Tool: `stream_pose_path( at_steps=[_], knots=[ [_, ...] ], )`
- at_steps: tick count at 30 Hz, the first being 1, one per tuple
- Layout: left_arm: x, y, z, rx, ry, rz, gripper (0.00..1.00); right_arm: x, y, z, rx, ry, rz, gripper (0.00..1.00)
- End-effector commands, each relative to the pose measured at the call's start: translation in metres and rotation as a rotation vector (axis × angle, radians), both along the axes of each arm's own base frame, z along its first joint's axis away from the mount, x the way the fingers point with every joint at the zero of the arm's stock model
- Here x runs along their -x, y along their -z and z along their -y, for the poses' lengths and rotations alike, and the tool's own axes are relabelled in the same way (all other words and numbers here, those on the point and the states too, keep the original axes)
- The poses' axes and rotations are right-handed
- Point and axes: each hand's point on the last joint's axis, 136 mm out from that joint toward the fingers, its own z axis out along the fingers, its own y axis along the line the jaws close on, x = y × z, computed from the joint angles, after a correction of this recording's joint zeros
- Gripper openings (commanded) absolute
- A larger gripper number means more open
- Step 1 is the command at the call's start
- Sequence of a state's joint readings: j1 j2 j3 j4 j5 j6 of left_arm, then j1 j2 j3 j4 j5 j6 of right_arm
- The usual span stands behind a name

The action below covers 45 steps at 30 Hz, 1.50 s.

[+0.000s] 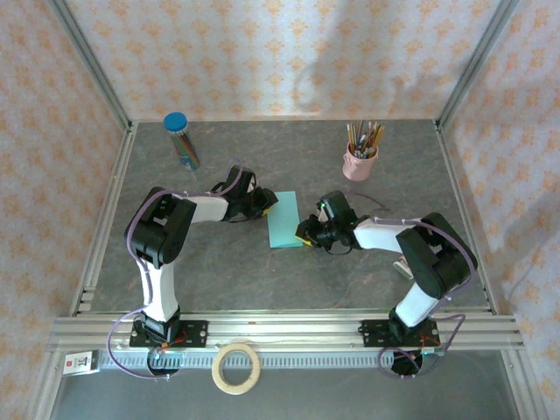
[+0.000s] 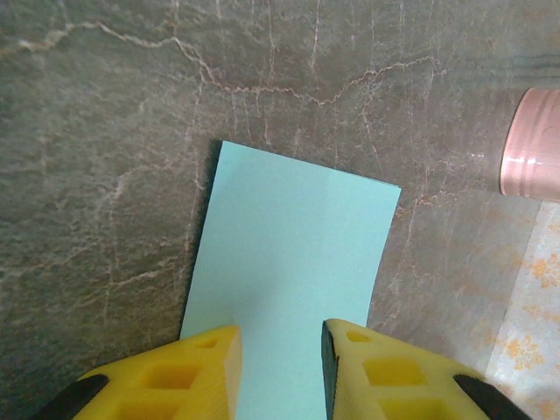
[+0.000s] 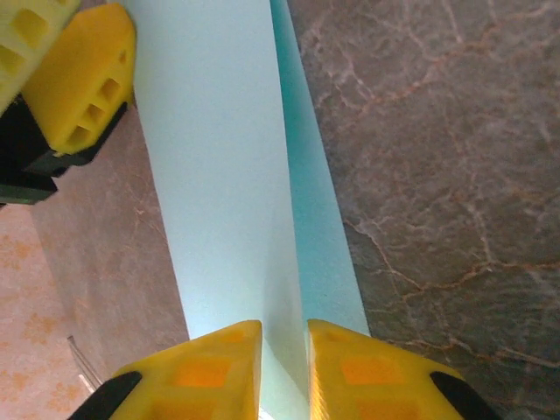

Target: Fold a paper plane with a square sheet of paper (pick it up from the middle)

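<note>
Grey table [image 1: 376, 262]: sheet [image 1: 283, 220] lies folded once in half, nose and wing folds remain; left gripper [image 2: 280, 331] part-open over it, right gripper [image 3: 284, 328] narrow at its edge, grip unclear.

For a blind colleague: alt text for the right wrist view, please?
Light turquoise paper runs from the top edge down between the right hand's yellow fingers, a darker layer showing along its right side. The left hand sits upper left; grey marbled table lies beneath.
</note>
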State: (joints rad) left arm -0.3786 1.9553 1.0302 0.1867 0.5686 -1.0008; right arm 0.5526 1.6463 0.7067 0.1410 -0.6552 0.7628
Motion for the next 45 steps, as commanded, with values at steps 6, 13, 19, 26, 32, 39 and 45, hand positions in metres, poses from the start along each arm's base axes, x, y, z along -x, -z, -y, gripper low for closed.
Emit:
stream_pose_path(
  at_steps=[6,13,19,26,32,39,45],
  knots=[
    [0.013,0.03,-0.007,-0.042,0.005,-0.078,0.32,-0.009,-0.019,0.001,-0.068,0.035,0.047,0.17],
    [0.012,0.028,-0.007,-0.039,0.006,-0.073,0.32,0.0,-0.009,0.002,-0.044,0.01,0.001,0.14],
    [0.012,0.027,-0.006,-0.035,0.008,-0.07,0.32,0.008,-0.003,0.005,-0.022,-0.012,-0.029,0.11],
    [0.011,0.026,-0.005,-0.03,0.011,-0.066,0.32,0.003,-0.01,0.001,-0.032,-0.025,-0.008,0.02],
    [0.012,0.025,-0.003,-0.02,0.019,-0.057,0.32,-0.005,-0.018,-0.013,-0.06,-0.059,0.005,0.0],
    [0.017,0.029,-0.003,-0.014,0.022,-0.064,0.32,-0.019,-0.022,-0.036,-0.092,-0.079,0.019,0.0],
    [0.018,0.027,0.0,-0.01,0.038,-0.055,0.32,-0.033,-0.021,-0.044,-0.117,-0.048,0.037,0.0]
  ],
)
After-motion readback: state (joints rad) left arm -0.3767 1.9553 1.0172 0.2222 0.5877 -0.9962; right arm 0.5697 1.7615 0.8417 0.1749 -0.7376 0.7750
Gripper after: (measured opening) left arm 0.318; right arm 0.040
